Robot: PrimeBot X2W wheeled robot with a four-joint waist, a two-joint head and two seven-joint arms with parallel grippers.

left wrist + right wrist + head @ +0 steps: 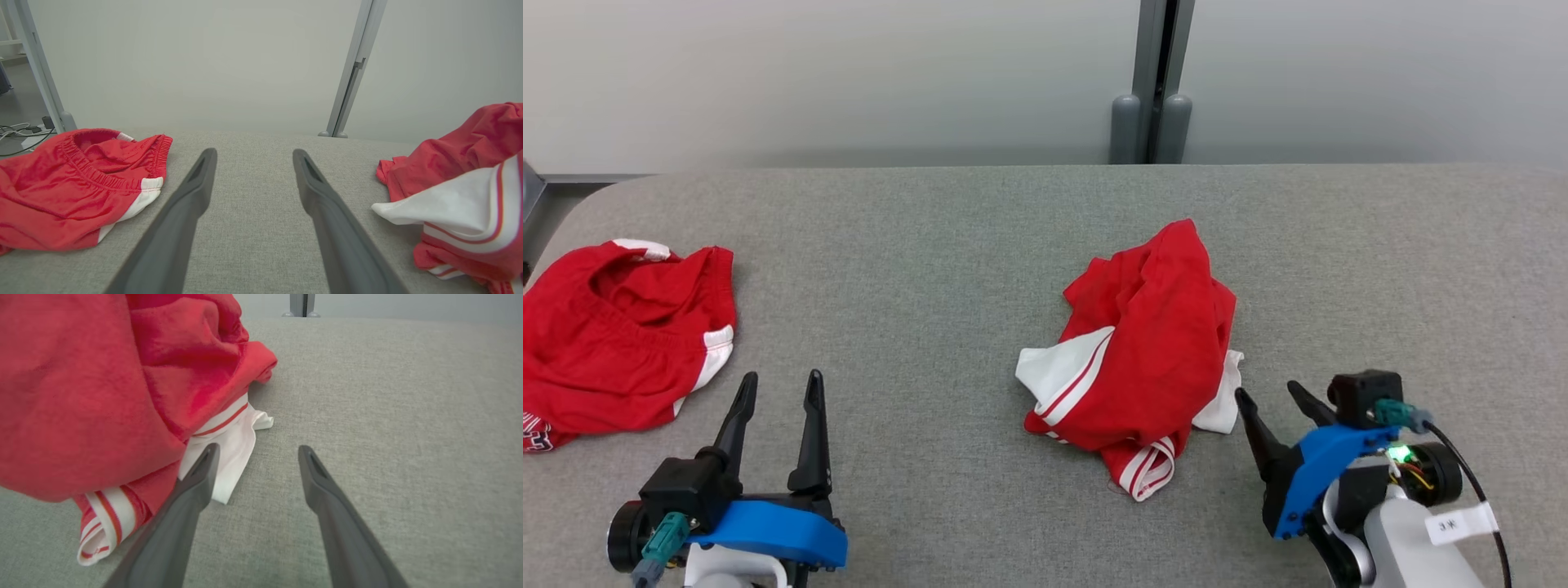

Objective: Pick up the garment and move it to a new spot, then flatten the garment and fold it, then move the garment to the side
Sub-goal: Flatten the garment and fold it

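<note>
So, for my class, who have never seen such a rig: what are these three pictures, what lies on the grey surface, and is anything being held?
This is a two-armed robot. One picture looks down from its head; the other two look along each gripper's dark fingers. On the grey padded table lie two red and white garments: a crumpled garment in the middle and red shorts at the robot's left. The left gripper and right gripper are both open and hold nothing. The right one is beside the crumpled garment's white edge.
</note>
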